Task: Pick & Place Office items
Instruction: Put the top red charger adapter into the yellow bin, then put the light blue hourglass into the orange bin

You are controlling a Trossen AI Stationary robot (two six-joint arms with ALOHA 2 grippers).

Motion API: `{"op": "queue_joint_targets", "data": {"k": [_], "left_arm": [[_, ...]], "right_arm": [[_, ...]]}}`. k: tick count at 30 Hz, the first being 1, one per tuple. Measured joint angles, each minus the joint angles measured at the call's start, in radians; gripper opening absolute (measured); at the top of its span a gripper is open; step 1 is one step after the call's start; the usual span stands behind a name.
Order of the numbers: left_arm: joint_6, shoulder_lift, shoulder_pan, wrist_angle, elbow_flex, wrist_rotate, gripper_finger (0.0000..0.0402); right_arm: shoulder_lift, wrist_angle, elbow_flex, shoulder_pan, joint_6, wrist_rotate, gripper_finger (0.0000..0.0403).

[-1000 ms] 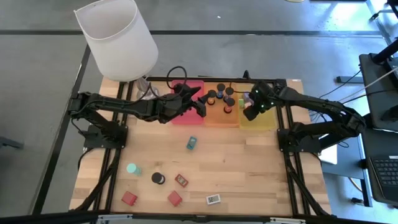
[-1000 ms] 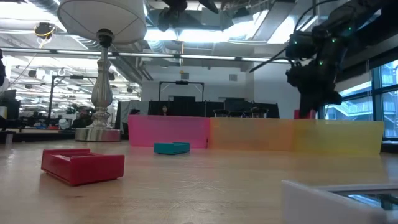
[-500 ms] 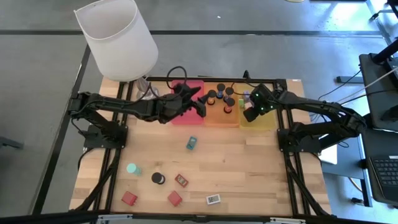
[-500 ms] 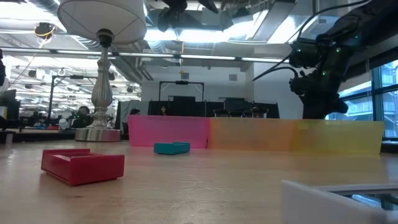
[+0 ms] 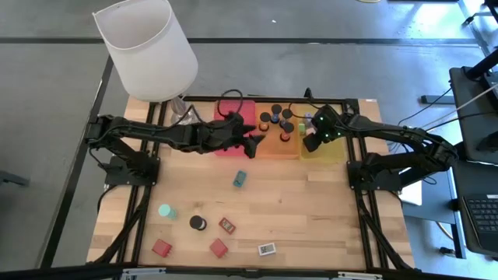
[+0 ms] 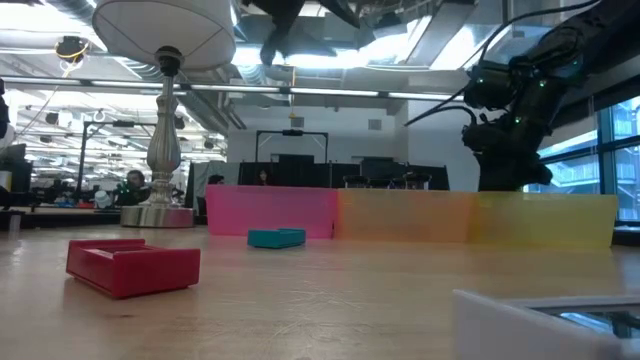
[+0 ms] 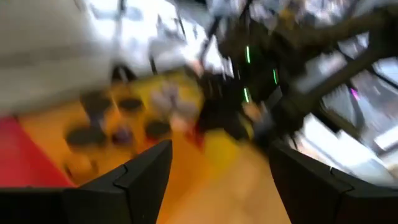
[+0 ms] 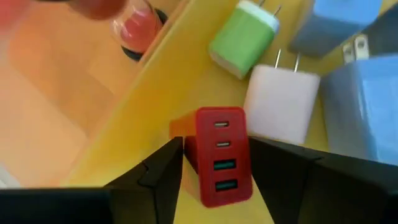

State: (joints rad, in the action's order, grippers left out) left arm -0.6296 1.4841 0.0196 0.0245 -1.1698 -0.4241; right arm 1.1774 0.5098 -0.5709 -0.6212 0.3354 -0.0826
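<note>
Yellow tray (image 8: 155, 93): red charger (image 8: 224, 155), plugs | right tool (image 8: 214, 171) spread | left tool (image 7: 217, 168) spread

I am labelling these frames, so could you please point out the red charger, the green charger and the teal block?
Red charger (image 8: 222, 155): right wrist view, on its port face.
Green charger (image 8: 243, 38): right wrist view, on its body.
Teal block (image 5: 240, 179): high view, on its top.

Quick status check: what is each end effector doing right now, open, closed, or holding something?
Left end effector: open, empty, over the edge of the orange tray.
Right end effector: fingers parted around the red charger in the yellow tray; grip cannot be told.
</note>
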Motion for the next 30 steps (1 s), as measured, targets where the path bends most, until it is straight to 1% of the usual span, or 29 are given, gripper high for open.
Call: {"op": "queue_joint_targets", "data": {"k": [2,7,10,14,17,20,25,30], "left_arm": [[-0.053,0.000,0.000,0.072,0.000,0.097,0.0262],[-0.201,0.000,-0.008,0.233,0.000,0.387,0.0262],[-0.262,0.000,-0.034,0.343,0.000,0.478,0.0261],[-0.318,0.000,-0.076,0.505,0.000,0.525,0.0257],[-0.375,-0.013,-0.108,0.630,0.000,0.523,0.0253],[-0.465,-0.039,-0.142,0.752,0.000,0.511,0.0251],[-0.700,-0.099,-0.214,0.947,0.000,0.497,0.0251],[-0.987,-0.156,-0.329,1.147,0.000,0.507,0.0251]], "right_arm": [[0.000,-0.012,0.000,0.000,-0.023,0.010,0.0180],[0.000,-0.016,-0.028,-0.002,-0.034,0.023,0.0182],[0.000,-0.016,-0.068,-0.009,-0.076,0.023,0.0182],[0.000,-0.003,-0.140,-0.019,-0.118,0.023,0.0183],[0.000,0.021,-0.201,-0.021,-0.140,0.023,0.0183],[-0.001,0.043,-0.263,-0.021,-0.170,0.023,0.0183],[-0.001,0.047,-0.346,-0.021,-0.180,0.023,0.0183],[-0.001,0.046,-0.392,-0.021,-0.181,0.014,0.0183]]}}
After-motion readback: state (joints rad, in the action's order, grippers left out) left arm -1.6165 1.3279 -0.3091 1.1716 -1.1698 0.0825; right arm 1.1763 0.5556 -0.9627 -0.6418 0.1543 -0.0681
